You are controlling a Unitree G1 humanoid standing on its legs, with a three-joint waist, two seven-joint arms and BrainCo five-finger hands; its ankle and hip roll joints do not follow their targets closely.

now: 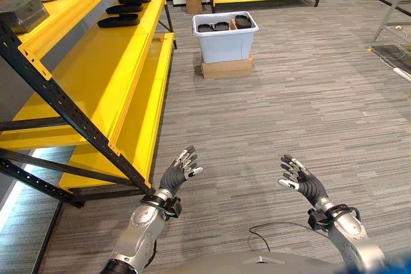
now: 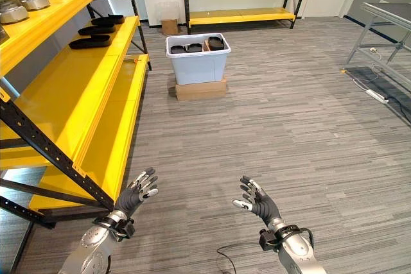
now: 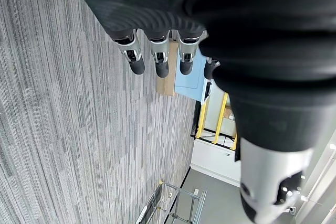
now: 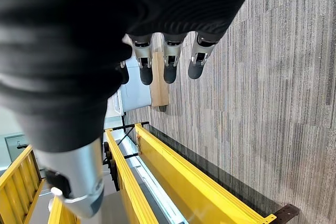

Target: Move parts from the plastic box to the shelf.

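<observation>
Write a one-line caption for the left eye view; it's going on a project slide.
Both robot hands, left and right, open and empty, far from the plastic box of dark parts beside the yellow shelf.

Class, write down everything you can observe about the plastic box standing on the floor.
The plastic box is a pale blue-grey open tub with a lighter rolled rim and walls that taper slightly downward. It stands upright on a flat cardboard box lying on the grey floor, just to the right of the far end of the yellow shelf. Inside lie several dark parts and one brownish piece. Neither robot hand touches it: both hang open, far nearer the camera.
</observation>
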